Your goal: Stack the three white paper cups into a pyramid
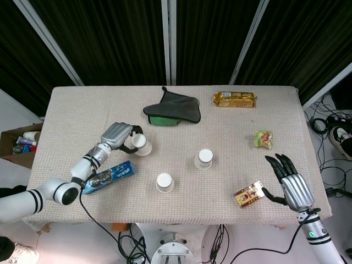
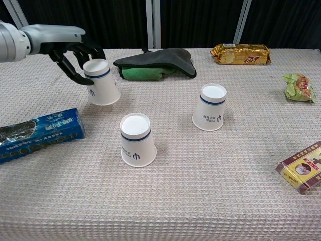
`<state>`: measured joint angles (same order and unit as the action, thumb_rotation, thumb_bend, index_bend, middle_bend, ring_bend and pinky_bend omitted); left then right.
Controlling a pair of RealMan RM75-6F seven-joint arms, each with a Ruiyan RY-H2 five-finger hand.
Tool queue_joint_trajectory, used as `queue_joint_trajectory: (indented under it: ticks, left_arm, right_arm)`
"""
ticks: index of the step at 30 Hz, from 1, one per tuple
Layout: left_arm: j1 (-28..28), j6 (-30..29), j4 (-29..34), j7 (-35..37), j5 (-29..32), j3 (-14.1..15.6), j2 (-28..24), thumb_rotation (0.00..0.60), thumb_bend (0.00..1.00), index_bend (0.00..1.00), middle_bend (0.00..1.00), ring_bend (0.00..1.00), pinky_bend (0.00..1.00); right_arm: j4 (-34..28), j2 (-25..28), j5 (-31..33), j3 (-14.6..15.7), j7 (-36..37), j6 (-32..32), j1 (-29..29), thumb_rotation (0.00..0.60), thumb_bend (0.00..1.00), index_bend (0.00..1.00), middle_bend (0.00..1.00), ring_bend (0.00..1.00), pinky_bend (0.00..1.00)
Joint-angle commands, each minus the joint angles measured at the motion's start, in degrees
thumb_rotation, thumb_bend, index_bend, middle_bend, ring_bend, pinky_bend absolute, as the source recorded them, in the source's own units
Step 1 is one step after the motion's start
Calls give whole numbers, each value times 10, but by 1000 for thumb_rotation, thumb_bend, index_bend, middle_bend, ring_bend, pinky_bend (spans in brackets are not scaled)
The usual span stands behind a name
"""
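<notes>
Three white paper cups with a blue band stand upside down. My left hand (image 1: pixel 119 135) (image 2: pixel 75 52) grips one cup (image 1: pixel 141 144) (image 2: pixel 102 83) from the left, tilted and lifted a little off the cloth. A second cup (image 1: pixel 164 182) (image 2: pixel 136 140) stands near the front centre. The third cup (image 1: pixel 204 158) (image 2: pixel 211 107) stands to its right and further back. My right hand (image 1: pixel 290 182) hovers open at the right front corner, fingers spread, beside a small red and gold box (image 1: pixel 250 194) (image 2: pixel 304 166).
A blue biscuit pack (image 1: pixel 105 177) (image 2: pixel 36 133) lies at the front left, under my left forearm. A dark cloth over a green one (image 1: pixel 173 108) (image 2: pixel 156 64) lies at the back centre, a gold snack pack (image 1: pixel 234 99) (image 2: pixel 240 54) back right, a green wrapper (image 1: pixel 264 138) (image 2: pixel 299 87) at the right.
</notes>
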<state>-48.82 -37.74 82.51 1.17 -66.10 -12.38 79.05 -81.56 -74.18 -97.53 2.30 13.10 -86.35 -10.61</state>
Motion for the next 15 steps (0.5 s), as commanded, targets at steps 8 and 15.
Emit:
queue_joint_trajectory:
  ticks: [8,15]
  left_arm:
    - [-30,-23,-21,-66,6,14,68,600,299,395,451,353,294]
    - [-34,-24,-4,-80,4,26,67,600,272,381,425,316,277]
  right_arm:
    - [8,0,2,3,10,-8,10,600,221,0,143,0,0]
    - [13,-1,2,5,15,-8,12,600,222,0,143,0,0]
